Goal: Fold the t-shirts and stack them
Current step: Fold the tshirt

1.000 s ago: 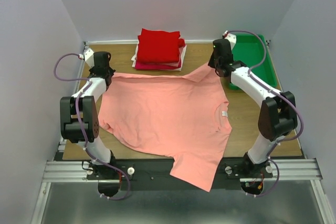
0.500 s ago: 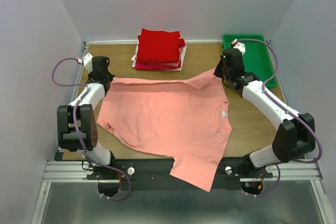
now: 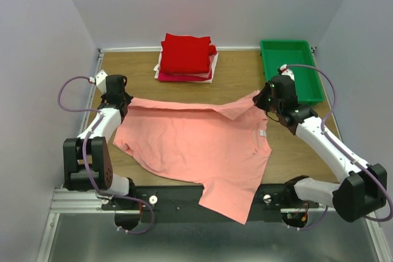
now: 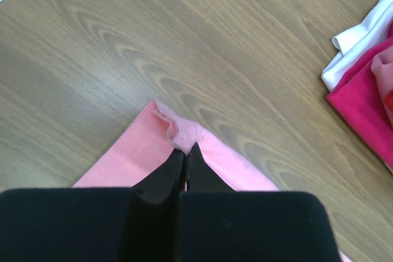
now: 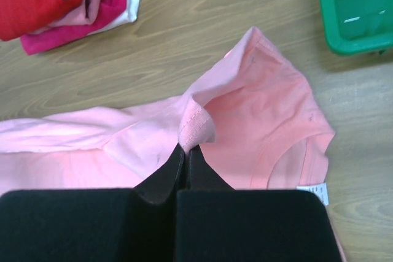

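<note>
Spreading across the middle of the wooden table, a salmon-pink t-shirt is seen lying mostly flat, with its far edge turned over towards the near side in a narrow band and one part draped over the near table edge. A small white label is visible near the shirt's right side. At the far edge of the table, apart from this shirt, a folded stack is set: a bright red shirt on top, with magenta and white layers showing beneath. A green tray is placed in the far right corner. The far left corner of the pink shirt is pinched between the pressed-together fingers of the left gripper, held low over the wood. A raised fold of hemmed cloth at the far right of the shirt is pinched in the same way by the right gripper. The left arm is extended forward along the table's left side; the right arm is stretched diagonally from its base, its wrist near the tray.
</note>
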Robot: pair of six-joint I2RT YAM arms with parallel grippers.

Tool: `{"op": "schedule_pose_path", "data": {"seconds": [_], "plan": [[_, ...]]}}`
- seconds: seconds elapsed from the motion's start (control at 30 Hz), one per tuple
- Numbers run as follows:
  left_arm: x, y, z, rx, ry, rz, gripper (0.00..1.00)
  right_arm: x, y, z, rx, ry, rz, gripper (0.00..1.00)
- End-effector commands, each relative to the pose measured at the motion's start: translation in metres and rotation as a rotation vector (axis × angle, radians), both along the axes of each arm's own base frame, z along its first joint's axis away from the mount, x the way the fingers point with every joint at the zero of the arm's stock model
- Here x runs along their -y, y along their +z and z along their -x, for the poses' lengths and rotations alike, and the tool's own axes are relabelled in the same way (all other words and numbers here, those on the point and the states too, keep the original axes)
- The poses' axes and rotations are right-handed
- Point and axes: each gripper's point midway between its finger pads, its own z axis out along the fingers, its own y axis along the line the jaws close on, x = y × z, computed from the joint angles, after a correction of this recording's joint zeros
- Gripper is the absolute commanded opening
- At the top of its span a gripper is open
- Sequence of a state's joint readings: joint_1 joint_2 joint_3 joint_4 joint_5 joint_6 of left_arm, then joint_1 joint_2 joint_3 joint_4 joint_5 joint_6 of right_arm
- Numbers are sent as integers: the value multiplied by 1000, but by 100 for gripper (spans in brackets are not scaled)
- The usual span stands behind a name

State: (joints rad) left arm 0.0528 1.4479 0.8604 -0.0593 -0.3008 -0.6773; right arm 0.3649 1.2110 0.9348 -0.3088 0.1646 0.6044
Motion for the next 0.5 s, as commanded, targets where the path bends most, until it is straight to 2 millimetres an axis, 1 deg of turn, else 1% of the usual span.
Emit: {"op": "schedule_pose_path", "data": {"seconds": [0.0, 0.03, 0.07, 0.1, 0.17, 0.2, 0.27, 0.3, 0.33, 0.37, 0.4, 0.43, 0.47], "plan": [[-5, -1, 13, -12, 12, -18, 0, -6, -7, 22, -42, 25, -75, 0], [-5, 1, 15, -4, 12, -13, 0, -6, -7, 26, -41, 27, -88, 1], [-4, -4, 18, -16, 9, -8, 0, -6, -14, 31, -58, 28, -93, 0], [-3, -3, 20, -12, 7, -5, 0, -6, -17, 35, -67, 31, -99, 0], [-1, -3, 24, -7, 2, 3, 0, -7, -19, 42, -73, 41, -116, 0], [-1, -5, 28, -10, 2, 6, 0, -8, -28, 47, -95, 44, -121, 0], [-1, -5, 31, -8, 8, 6, 0, -7, -31, 53, -99, 43, -132, 0], [-1, -9, 35, -17, 9, 7, 0, -8, -32, 56, -106, 45, -137, 0], [-1, -9, 36, -17, 9, 3, 0, -8, -39, 62, -123, 53, -142, 1], [-2, -11, 38, -21, 11, 3, 0, -8, -37, 65, -117, 58, -152, 1], [-2, -15, 42, -35, 17, -2, 0, -8, -45, 71, -139, 55, -156, 0], [-3, -17, 43, -40, 20, -3, 0, -7, -48, 75, -145, 53, -159, 0], [-4, -19, 44, -45, 22, -4, 0, -12, -49, 80, -157, 76, -182, 0]]}}
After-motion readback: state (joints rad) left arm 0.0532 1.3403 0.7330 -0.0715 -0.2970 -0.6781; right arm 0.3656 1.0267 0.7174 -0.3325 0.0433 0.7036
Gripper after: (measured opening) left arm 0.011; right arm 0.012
